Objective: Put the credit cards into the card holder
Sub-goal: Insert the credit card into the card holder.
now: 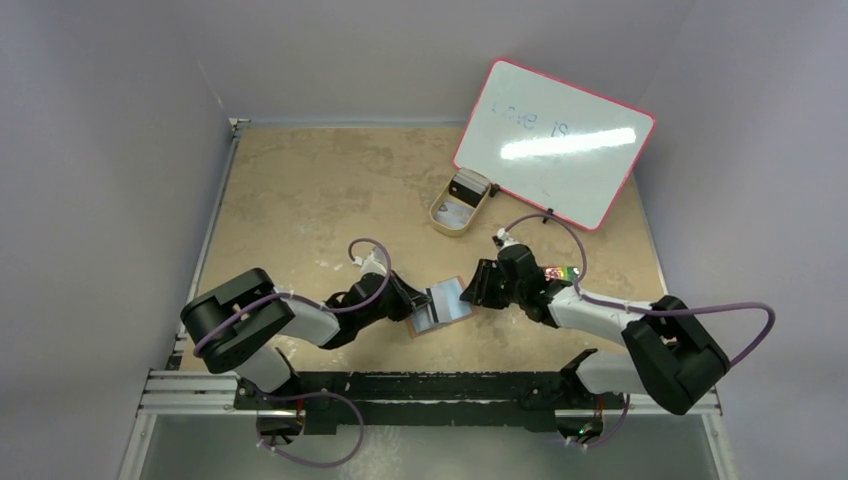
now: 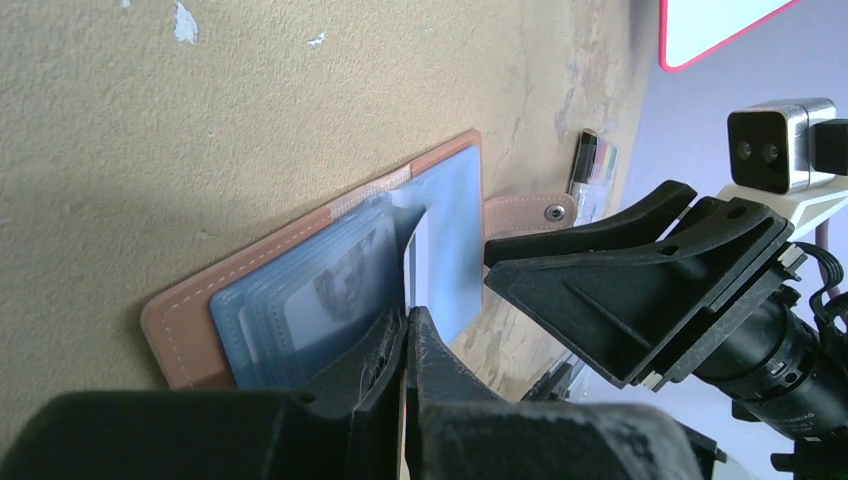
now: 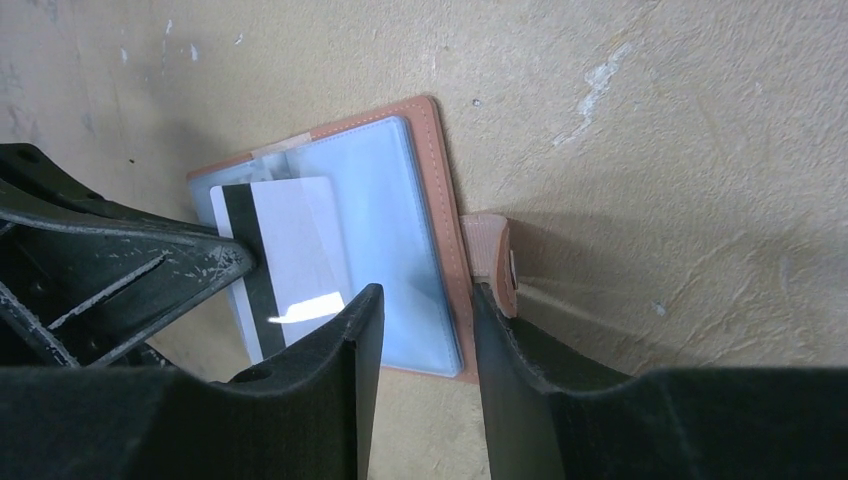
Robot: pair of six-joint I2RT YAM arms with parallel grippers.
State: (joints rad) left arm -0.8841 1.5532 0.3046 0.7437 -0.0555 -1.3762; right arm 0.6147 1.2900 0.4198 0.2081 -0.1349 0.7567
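Misfeed of the credit card is judged the chief hazard. The card, whitish with a dark stripe, is clamped at its striped side by the left gripper, whose jaws are fully closed on it. Whether its leading edge has entered a sleeve cannot be told. If it were pushed at a tilt, the card could ride over the clear blue sleeves instead of into one, or buckle a sleeve lip.

A second hazard is noted. The card holder lies open and flat on the table, and a firm push could slide it unless it is pinned. The right gripper is seen with jaws partly apart and nothing pinched between them. Contact with the holder cannot be confirmed. Should those jaws drop or close, the snap tab could be caught and the holder lifted or folded.

Position is recorded as follows. In the right wrist view the holder fills the centre of the frame. Its right leather edge and snap tab show in the gap between the right gripper's jaws at lower centre. The card overlies the holder's left half, at centre left. In the top view the holder sits at lower middle, between the two grippers, both close against it.
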